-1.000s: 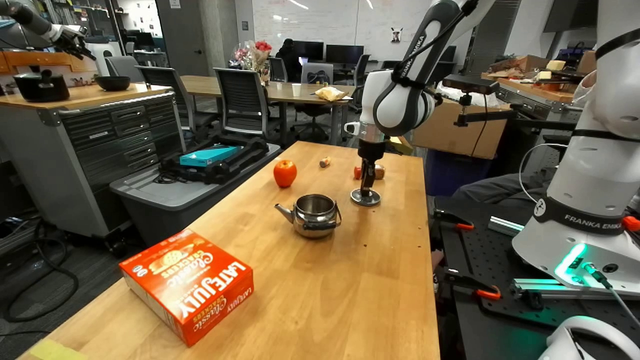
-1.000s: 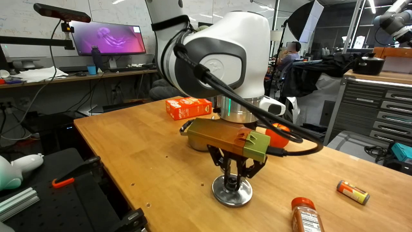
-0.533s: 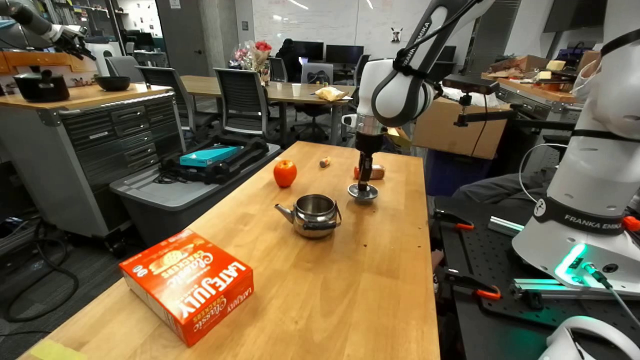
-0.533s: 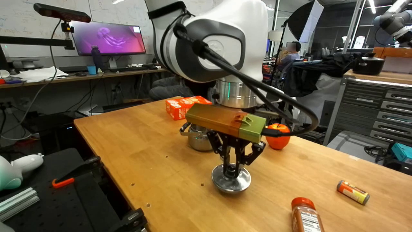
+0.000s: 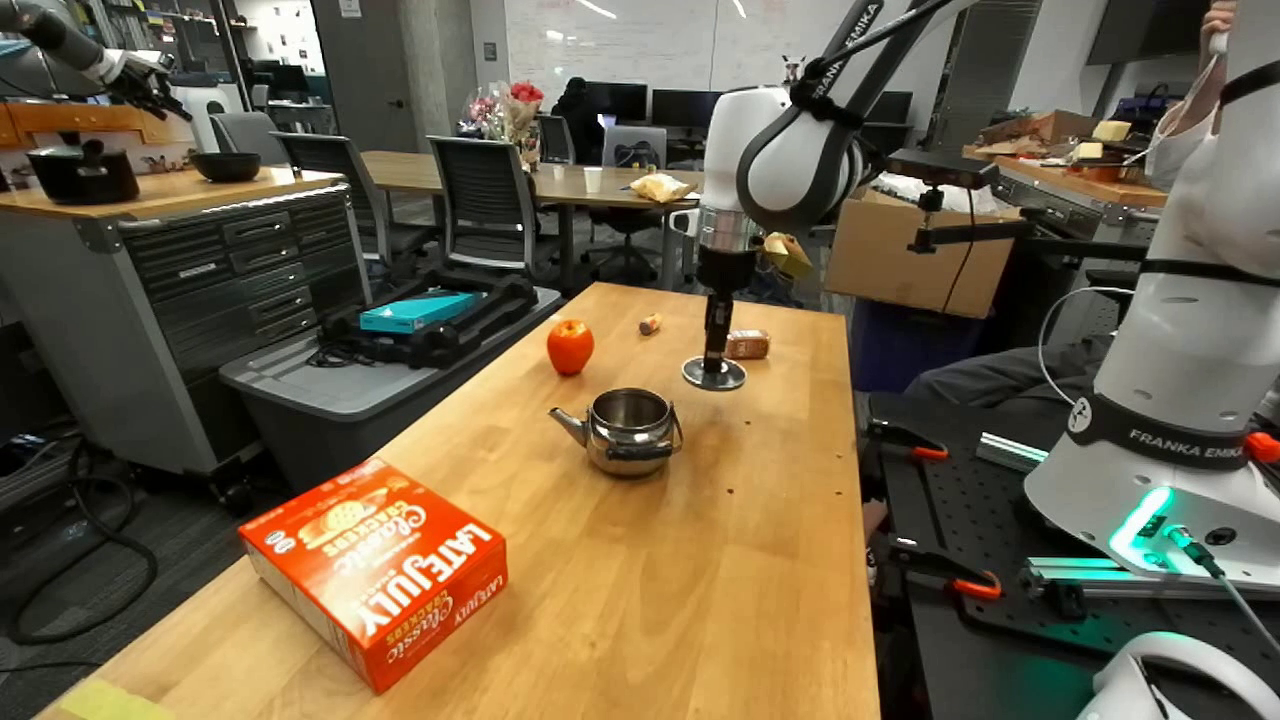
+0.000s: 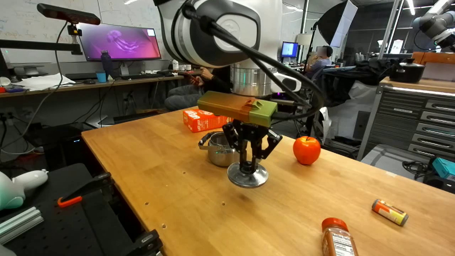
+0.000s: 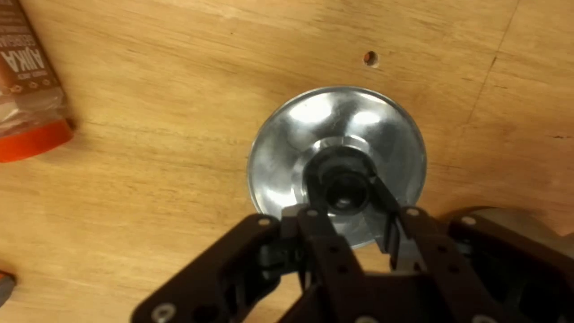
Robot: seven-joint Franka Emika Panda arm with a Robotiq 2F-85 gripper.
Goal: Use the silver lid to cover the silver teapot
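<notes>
Nearest in an exterior view, a spice jar [image 6: 339, 240] lies at the lower right, outside the likely path; beyond it, mid-frame, the gripper [image 6: 249, 166] is clamped on the dark knob [image 7: 345, 194] of the silver lid [image 6: 247, 180], holding it roughly level above the table [image 6: 170, 213], presumably so it can seat flat. Farther back, just up and left, the silver teapot [image 6: 221, 157] stands upright and uncovered, its handle [image 6: 205, 138] folded aside, which should leave it open from above; the cracker box [image 6: 203, 121] lies behind, apparently no obstacle.
</notes>
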